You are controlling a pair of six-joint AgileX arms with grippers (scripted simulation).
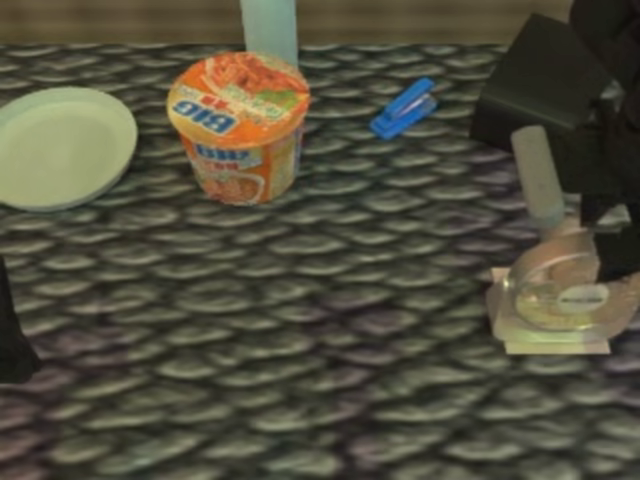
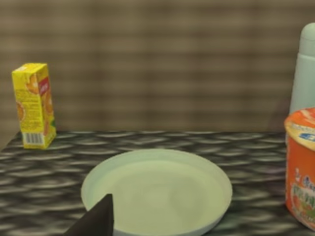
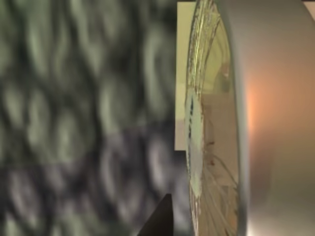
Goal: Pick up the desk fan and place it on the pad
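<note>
- The desk fan [image 1: 562, 285] stands on the pad [image 1: 520, 335] at the table's right side, ring head facing up.
- The right gripper [image 1: 618, 262] sits at the fan's head; I cannot tell its finger state.
- The left gripper [image 1: 12, 340] is parked at the left edge, its finger state unclear.
- The noodle cup [image 1: 240, 125] lid reads "BIG".

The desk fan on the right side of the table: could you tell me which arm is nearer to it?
Right. The right arm hangs directly over the desk fan, which sits on the pad. The left arm is parked at the table's far left edge.
</note>
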